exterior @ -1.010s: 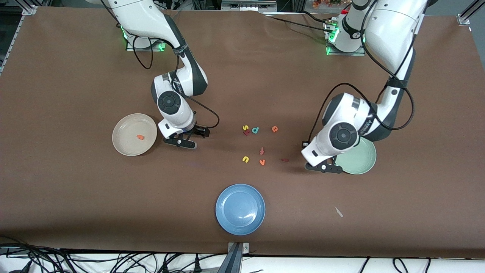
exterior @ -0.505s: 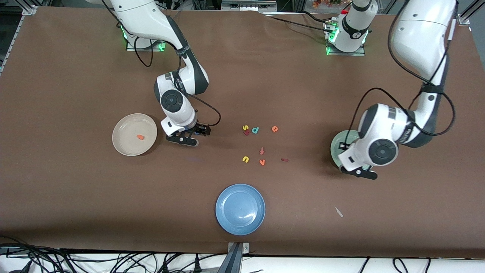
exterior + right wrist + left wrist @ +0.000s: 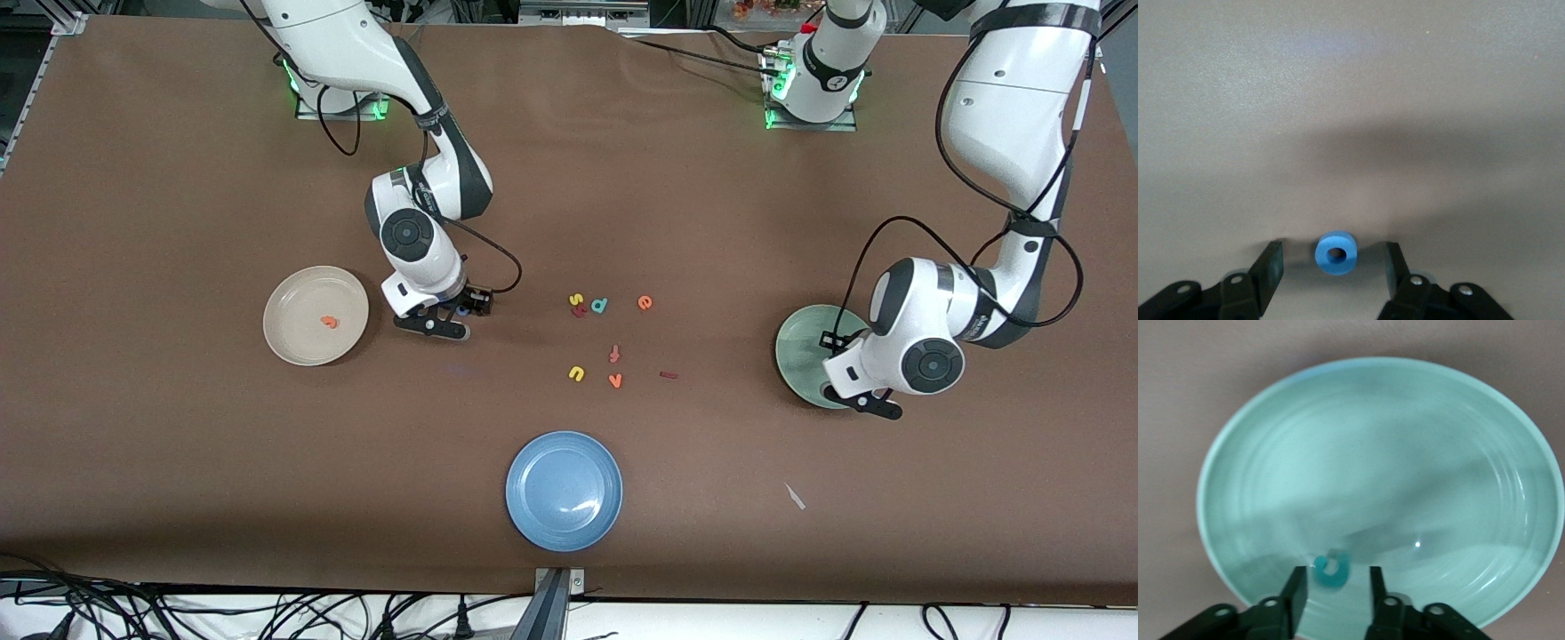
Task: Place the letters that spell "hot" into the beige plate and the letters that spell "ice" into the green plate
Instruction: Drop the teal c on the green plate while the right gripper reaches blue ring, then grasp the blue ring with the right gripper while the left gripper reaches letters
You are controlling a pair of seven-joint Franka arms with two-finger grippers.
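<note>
- Front view: the blue plate (image 3: 564,491) sits at the table edge nearest the camera, and everything below is placed from it.
- The beige plate (image 3: 316,315) lies farther from the camera than the blue plate, toward the right arm's end; an orange "h" (image 3: 329,322) rests in it.
- The green plate (image 3: 811,356) lies farther from the camera than the blue plate too, toward the left arm's end.
- The left gripper (image 3: 1333,587) hangs over the green plate's rim, jaws partly apart with nothing between them; the teal "c" (image 3: 1331,567) shows just past the fingertips against the plate's floor (blurred, so whether it rests there I cannot tell).
- The right gripper (image 3: 1331,263) is low over bare table just beside the beige plate, on the side toward the blue plate's line; its jaws stand apart on either side of the blue "o" (image 3: 1336,253), not touching it.
- A loose cluster of letters lies farther from the camera than the blue plate, between the two other plates: the orange "e" (image 3: 645,302), teal "d" (image 3: 600,306), yellow "u" (image 3: 576,373), orange "v" (image 3: 614,380), pinkish-red "t" (image 3: 613,355) and dark red "i" (image 3: 669,375).
- The "i" is the cluster letter closest to the green plate.
</note>
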